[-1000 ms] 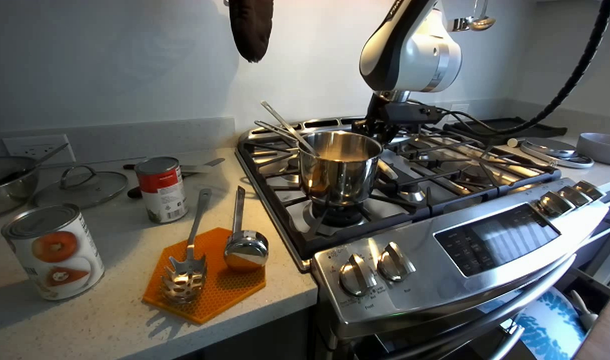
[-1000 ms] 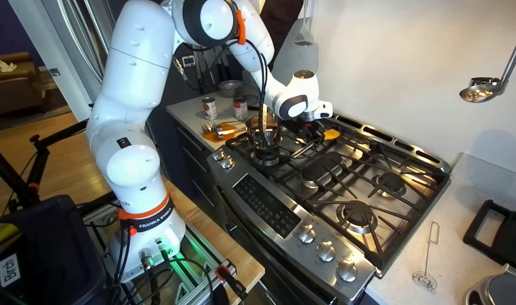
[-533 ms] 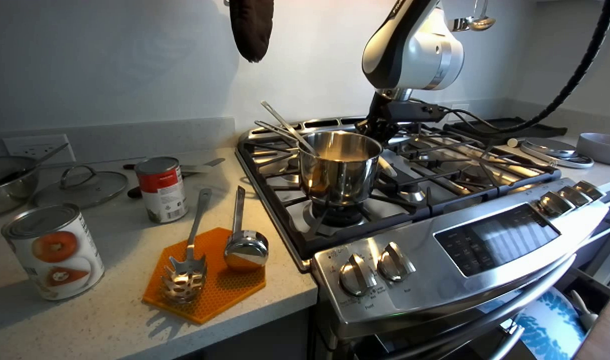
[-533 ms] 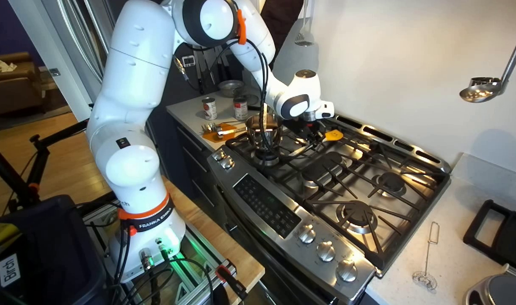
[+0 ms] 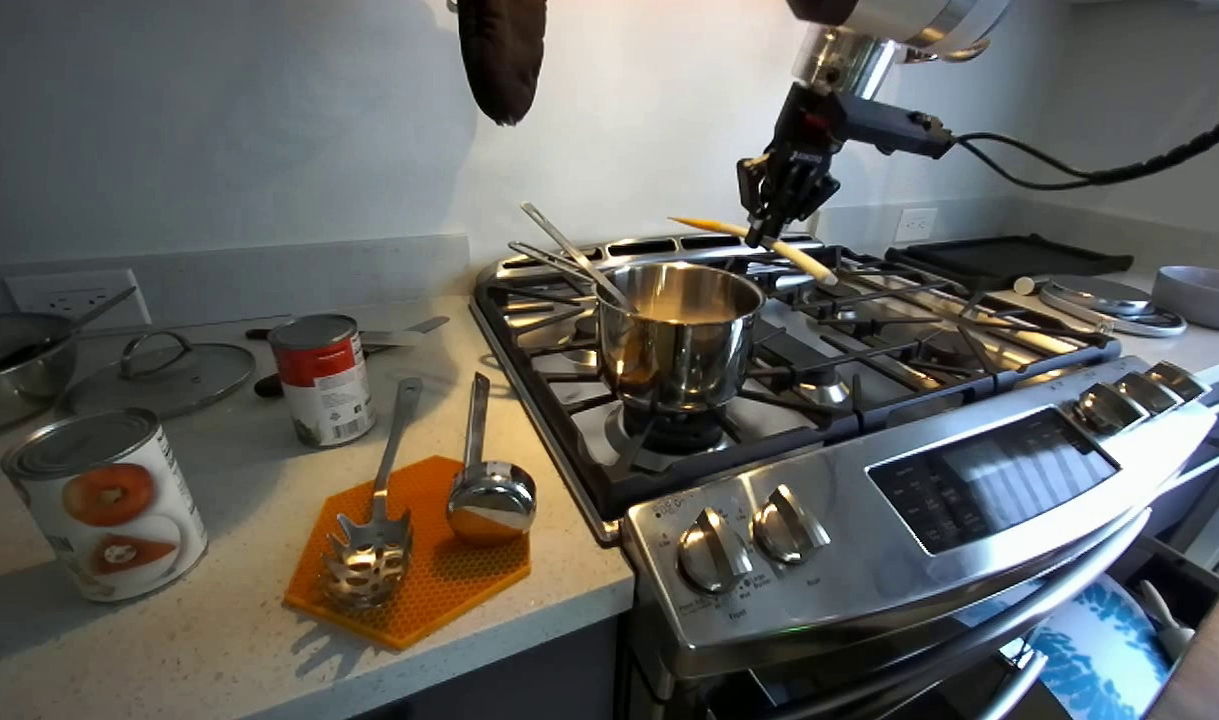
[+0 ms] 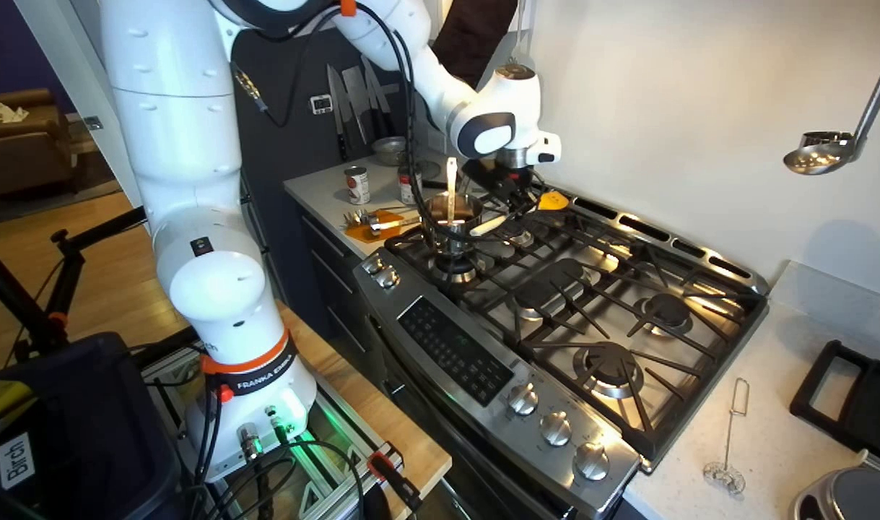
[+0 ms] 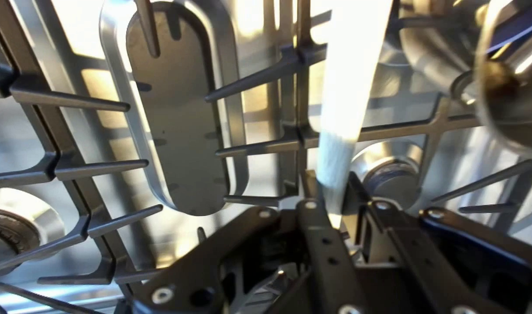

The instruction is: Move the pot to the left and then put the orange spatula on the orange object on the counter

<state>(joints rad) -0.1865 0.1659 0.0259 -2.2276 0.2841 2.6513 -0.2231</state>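
The gripper (image 7: 333, 187), jaws nearly closed on the spatula (image 5: 801, 262), has raised it above the stove (image 5: 839, 570); with the pot (image 5: 679, 345) near the left edge, only transfer to the mat (image 5: 427, 592) at the counter's (image 5: 249, 520) front corner likely remains.

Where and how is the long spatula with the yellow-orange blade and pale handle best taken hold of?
Probably by its pale handle, near the yellow-orange blade, from above: the handle is long and narrow, so the jaws can close across it. The black gripper, pointing down, grips it there.
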